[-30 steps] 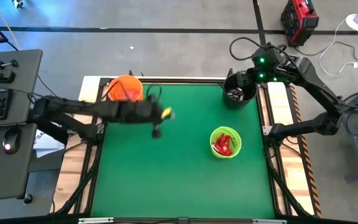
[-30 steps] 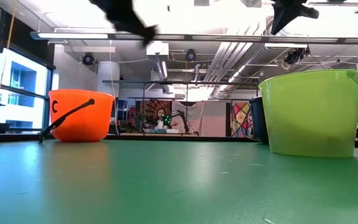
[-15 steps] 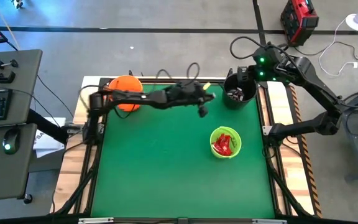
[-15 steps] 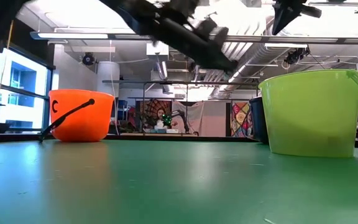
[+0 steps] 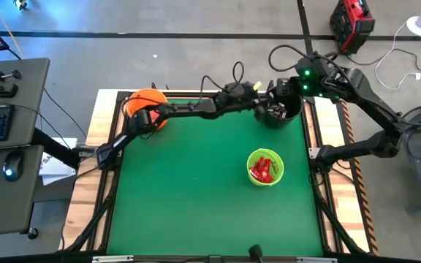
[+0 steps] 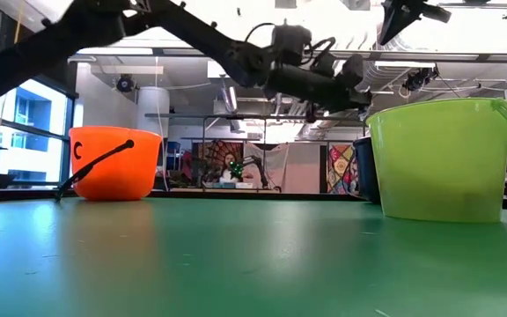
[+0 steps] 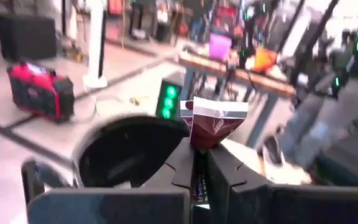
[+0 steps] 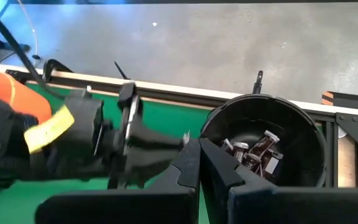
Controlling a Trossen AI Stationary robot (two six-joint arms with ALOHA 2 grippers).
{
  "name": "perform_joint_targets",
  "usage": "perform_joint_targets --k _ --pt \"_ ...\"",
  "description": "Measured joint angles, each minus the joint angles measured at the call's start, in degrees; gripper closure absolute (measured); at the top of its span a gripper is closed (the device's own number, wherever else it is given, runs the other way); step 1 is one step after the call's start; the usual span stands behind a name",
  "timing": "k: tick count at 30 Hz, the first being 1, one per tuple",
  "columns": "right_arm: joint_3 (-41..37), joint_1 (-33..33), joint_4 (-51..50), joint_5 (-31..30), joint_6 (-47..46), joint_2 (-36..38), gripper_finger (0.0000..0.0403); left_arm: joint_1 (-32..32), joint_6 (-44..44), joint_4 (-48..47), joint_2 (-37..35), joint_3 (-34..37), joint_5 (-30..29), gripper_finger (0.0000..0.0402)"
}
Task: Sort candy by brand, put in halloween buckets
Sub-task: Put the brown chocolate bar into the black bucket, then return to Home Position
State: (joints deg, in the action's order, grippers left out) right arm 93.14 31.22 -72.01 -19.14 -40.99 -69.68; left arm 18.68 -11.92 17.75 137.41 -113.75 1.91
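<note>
Holding dark-wrapped sweets, the black bucket (image 5: pixel 281 113) stood beside the left gripper (image 7: pixel 199 160), clamped on a brown candy (image 7: pixel 212 122). The green bucket (image 5: pixel 265 167) held red ones; the right gripper (image 8: pixel 199 163) hovered closed above the black one.

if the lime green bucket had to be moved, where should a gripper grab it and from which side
Probably the lime green bucket is best taken by its rim, from straight above: it stands upright with its mouth open, and one finger can go inside the wall and one outside. Its body looks too wide to span. Choose a stretch of rim clear of the red candy inside.

Left claw (image 5: pixel 263 104) now beside black bucket (image 5: pixel 291 115)
</note>
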Motion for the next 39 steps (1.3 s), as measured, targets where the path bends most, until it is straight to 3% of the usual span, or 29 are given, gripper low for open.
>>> perform_joint_targets --k 6,12,17,22,28,35,39 --pt "0.00 -0.17 -0.02 -0.13 -0.14 -0.01 0.0403 0.70 0.20 4.16 5.11 -5.65 -3.19 0.0383" --pt "0.00 -0.15 -0.02 -0.35 -0.14 -0.07 0.0403 0.10 1.98 1.09 8.21 -9.64 -1.09 0.0307" --pt "0.00 -0.15 -0.02 -0.33 -0.14 -0.07 0.0403 -0.40 5.18 -0.10 8.08 -9.97 -3.24 0.0241" --pt "0.00 -0.15 -0.05 -0.33 0.01 -0.08 0.0403 -0.31 3.36 -2.03 7.13 -9.91 -3.83 0.0206" --pt "0.00 -0.15 -0.04 -0.74 2.94 -0.09 0.0403 0.40 6.78 -25.06 0.12 -9.89 0.14 0.0202" --pt "0.00 -0.13 -0.13 -1.66 9.21 -0.07 0.0403 3.48 17.00 -56.47 -13.67 -9.95 5.27 0.0204" --pt "0.00 -0.70 -0.85 0.24 11.58 -0.09 0.0403 4.82 17.58 -66.09 -22.58 -6.02 9.10 0.0249"
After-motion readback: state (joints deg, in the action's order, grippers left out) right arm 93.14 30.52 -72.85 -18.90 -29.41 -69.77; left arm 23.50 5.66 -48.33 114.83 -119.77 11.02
